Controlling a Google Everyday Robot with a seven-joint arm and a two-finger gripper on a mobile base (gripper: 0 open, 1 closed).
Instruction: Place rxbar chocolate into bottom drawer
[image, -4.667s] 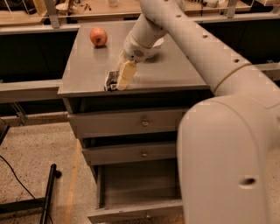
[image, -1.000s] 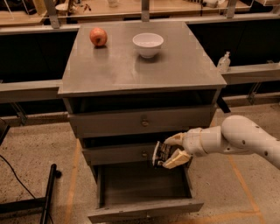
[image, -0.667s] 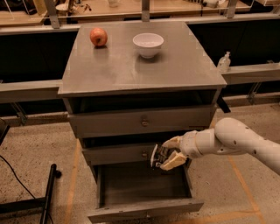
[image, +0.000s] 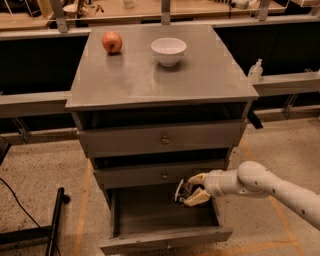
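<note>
One camera view is given, looking down on a grey metal cabinet (image: 150, 82) with three drawers. The bottom drawer (image: 165, 240) is pulled open toward the near side. The gripper (image: 192, 193), reaching in from the right, is clenched on the rxbar chocolate (image: 180, 191), which is held above the drawer's far right part, just below the middle drawer (image: 140, 176). A red apple (image: 112, 42) and a white bowl (image: 168, 50) are seen on top. The carrying step is judged nearly done. Next, the bar would need to be lowered and released inside.
</note>
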